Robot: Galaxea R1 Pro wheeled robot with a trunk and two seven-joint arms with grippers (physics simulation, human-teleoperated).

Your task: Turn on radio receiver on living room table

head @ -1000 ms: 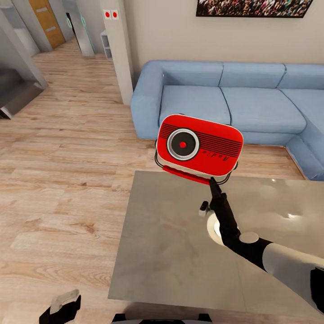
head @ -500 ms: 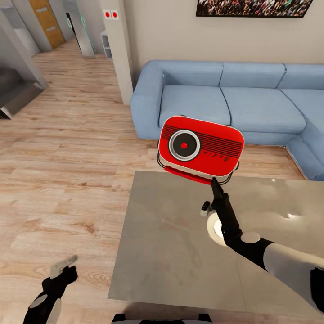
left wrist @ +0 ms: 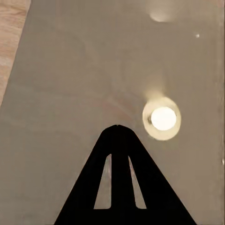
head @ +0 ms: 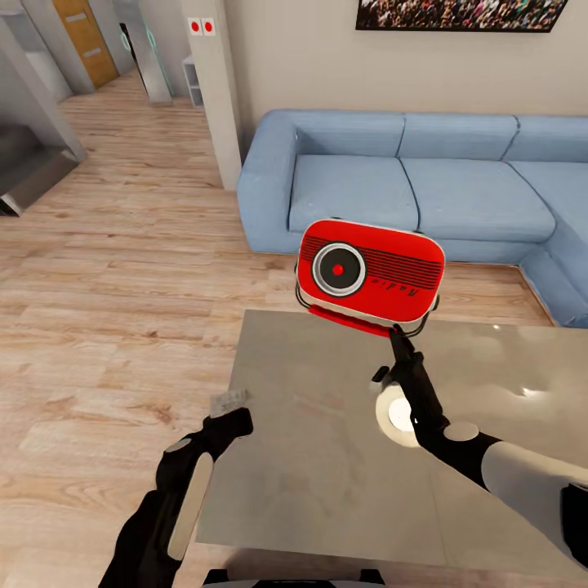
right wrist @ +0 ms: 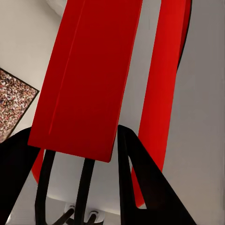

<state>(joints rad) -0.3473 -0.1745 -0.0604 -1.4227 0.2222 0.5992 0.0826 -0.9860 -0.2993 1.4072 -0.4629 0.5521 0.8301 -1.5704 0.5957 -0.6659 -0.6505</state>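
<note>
While the glossy grey tabletop (head: 310,457) mirrors a ceiling light near the light-blue corner sofa (head: 425,188), right fingers (right wrist: 140,187) pinch the red rounded radio (head: 371,271); left fingers (left wrist: 117,187) look pressed together.

The table (head: 310,457) top is glossy grey, mirroring a lamp. The radio receiver (head: 371,272) looks like smooth red plastic. The floor (head: 106,310) is light wood; the sofa (head: 408,188) is matt blue cloth.

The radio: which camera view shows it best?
The head view is best: the whole radio faces the camera there, with dial and grille clear, at the table's far edge. The right wrist view shows it close and side-on, as red slabs with the right tool around its handle.
</note>
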